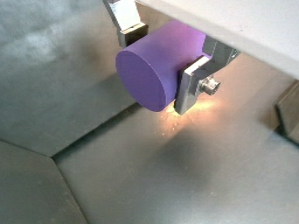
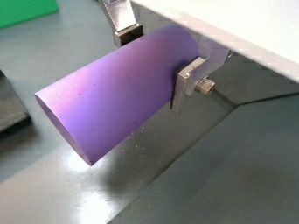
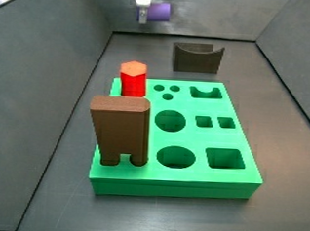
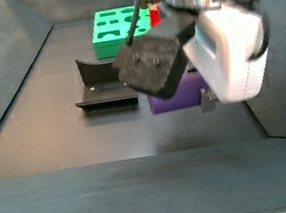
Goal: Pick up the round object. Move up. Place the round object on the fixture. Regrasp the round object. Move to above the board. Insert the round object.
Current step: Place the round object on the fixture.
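While the arm carries its load clear of the floor, the board (image 3: 177, 138) lies in the foreground of a side view, with a tall brown arch block (image 3: 119, 129) and a red hexagonal peg (image 3: 133, 78) standing on its left part; the fixture (image 3: 197, 57) sits on the floor beyond the board at about 12 o'clock, notch upward; the gripper (image 3: 150, 7) hangs higher and further back, at about 11 o'clock from the fixture. Both wrist views show the fingers (image 1: 194, 80) clamped on the round object (image 2: 111, 101), with its long axis lying crosswise to the fingers, roughly level, flat end face outward; the judged next move is a further lift upward before seating it in the notch.
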Controlling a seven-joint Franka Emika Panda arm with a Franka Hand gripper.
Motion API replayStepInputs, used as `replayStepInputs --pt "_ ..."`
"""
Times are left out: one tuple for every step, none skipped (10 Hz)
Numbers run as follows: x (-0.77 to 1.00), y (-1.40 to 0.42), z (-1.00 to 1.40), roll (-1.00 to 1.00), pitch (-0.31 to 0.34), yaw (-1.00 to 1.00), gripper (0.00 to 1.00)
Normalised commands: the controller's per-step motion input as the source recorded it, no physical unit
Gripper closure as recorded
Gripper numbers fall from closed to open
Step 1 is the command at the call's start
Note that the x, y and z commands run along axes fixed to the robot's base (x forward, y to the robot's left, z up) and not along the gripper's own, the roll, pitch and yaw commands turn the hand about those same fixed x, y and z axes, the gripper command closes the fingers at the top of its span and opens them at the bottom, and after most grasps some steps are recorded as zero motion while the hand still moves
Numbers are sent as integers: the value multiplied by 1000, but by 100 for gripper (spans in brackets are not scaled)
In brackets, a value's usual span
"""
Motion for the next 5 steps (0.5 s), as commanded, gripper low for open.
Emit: replayStepInputs --pt "-16 1 1000 23 44 -14 100" --pt "-20 1 1000 31 50 -18 100" --pt "-24 -1 1000 44 56 -14 100" --pt "-27 -1 1000 54 63 -4 100" --pt "-27 0 933 63 71 0 100"
